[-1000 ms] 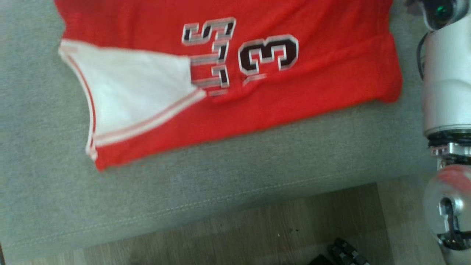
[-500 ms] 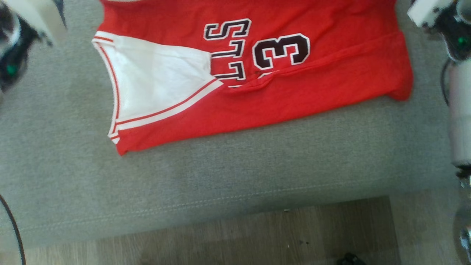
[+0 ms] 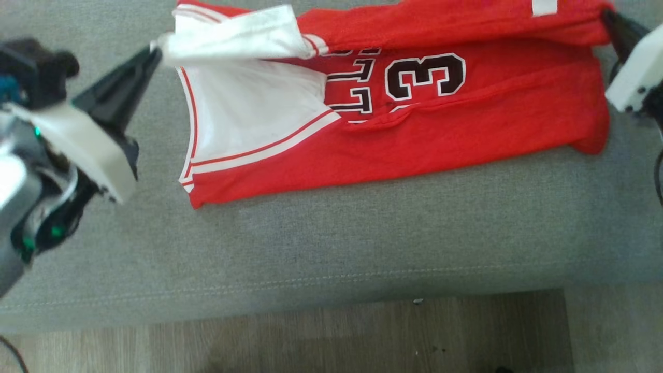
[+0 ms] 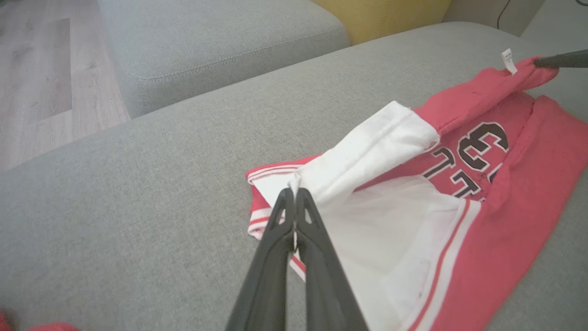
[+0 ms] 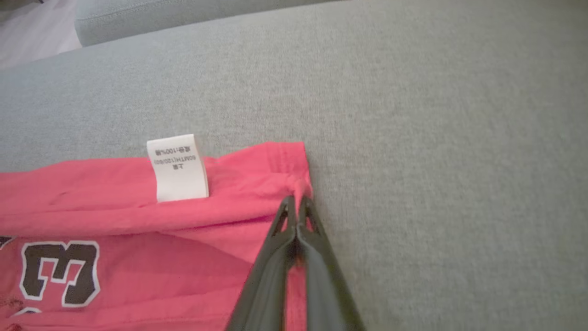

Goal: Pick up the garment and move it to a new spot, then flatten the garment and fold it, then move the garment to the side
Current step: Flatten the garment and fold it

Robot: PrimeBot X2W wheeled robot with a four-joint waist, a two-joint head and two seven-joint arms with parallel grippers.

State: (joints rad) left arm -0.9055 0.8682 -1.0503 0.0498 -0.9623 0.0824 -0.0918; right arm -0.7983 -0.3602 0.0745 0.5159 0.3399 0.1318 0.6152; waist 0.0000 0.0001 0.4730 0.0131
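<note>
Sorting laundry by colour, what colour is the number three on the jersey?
The number three is black, outlined white; clearest in the head view.

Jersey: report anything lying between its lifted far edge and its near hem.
Nothing visible does. The left gripper and right gripper are each shut on a far corner of the jersey; beneath the lifted edge lies its own flat front, on the gray cushion.
</note>
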